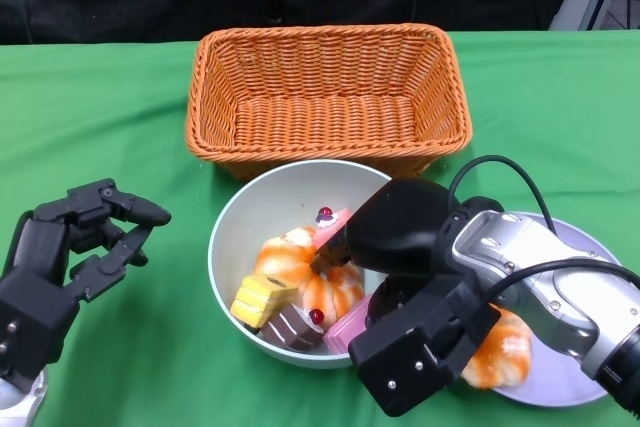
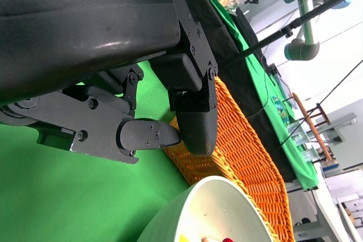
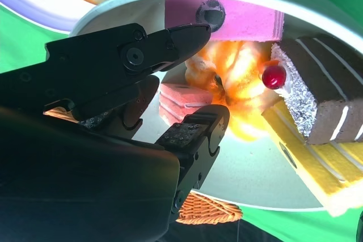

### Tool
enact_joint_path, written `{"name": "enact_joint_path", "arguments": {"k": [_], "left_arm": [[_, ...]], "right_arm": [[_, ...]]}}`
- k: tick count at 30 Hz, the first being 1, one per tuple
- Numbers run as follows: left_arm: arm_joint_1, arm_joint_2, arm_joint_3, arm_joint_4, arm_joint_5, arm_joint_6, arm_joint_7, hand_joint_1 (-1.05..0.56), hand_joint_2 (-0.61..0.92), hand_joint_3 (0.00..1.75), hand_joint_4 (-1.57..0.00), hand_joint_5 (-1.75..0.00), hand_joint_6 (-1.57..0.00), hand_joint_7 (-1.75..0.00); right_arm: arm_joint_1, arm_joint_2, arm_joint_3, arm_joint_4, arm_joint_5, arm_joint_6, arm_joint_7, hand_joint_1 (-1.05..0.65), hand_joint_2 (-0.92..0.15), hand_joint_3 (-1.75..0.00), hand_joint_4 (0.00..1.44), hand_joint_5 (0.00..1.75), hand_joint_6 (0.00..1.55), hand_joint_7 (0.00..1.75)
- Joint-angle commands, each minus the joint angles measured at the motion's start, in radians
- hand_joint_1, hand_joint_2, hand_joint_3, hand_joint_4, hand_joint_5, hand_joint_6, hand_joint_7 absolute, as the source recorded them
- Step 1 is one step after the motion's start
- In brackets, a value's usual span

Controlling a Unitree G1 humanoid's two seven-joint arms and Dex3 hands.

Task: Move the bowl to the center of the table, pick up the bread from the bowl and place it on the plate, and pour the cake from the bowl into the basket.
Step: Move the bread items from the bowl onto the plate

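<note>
Your bowl (image 1: pixel 232 247) sits mid-table, just at 6 o'clock of the basket (image 1: pixel 325 97), holding bread (image 1: pixel 300 272) and cake pieces (image 1: pixel 285 319). Your right hand (image 1: pixel 405 277) reaches over its 3 o'clock rim, fingers apart, gripping nothing. Your left hand (image 1: pixel 70 257) hovers at 9 o'clock, empty, fingers curled.

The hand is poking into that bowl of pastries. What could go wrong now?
1. The right hand reaches in among tightly packed bread and cake pieces, so it might grab or knock a cake instead.
2. It is at the bowl's right edge; pushing there could tip or slide the bowl.
3. One bread already lies on the plate, leaving less room.
</note>
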Motion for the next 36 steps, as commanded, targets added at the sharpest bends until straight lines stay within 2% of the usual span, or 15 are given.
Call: {"name": "enact_joint_path", "arguments": {"k": [1, 11, 27, 36], "left_arm": [[-0.011, 0.021, 0.001, 0.005, 0.006, -0.015, 0.005, -0.11, 0.92, 0.33, -0.81, -1.36, -0.89, -0.88], [-0.011, 0.021, 0.005, 0.006, -0.007, -0.006, -0.006, -0.12, 0.92, 0.34, -0.81, -1.37, -0.89, -0.89], [-0.007, 0.022, 0.006, 0.004, -0.012, -0.016, -0.010, -0.10, 0.92, 0.35, -0.81, -1.36, -0.88, -0.90], [-0.008, 0.021, 0.007, 0.005, -0.015, -0.014, -0.011, -0.11, 0.92, 0.34, -0.81, -1.36, -0.88, -0.90]], "right_arm": [[-0.009, -0.022, -0.005, -0.011, 0.001, 0.005, 0.023, -0.67, -0.92, -0.04, 0.89, 0.02, 0.64, 0.02], [-0.002, -0.021, -0.002, -0.008, -0.011, 0.005, 0.011, -0.65, -0.92, -0.03, 0.91, 0.02, 0.68, 0.02], [0.007, -0.016, 0.017, -0.033, -0.039, 0.045, 0.068, -0.65, -0.92, -0.06, 0.84, 0.01, 0.66, 0.00], [0.000, -0.008, 0.022, -0.010, -0.041, 0.044, 0.057, -0.67, -0.92, -0.05, 0.82, 0.00, 0.65, 0.00]]}}
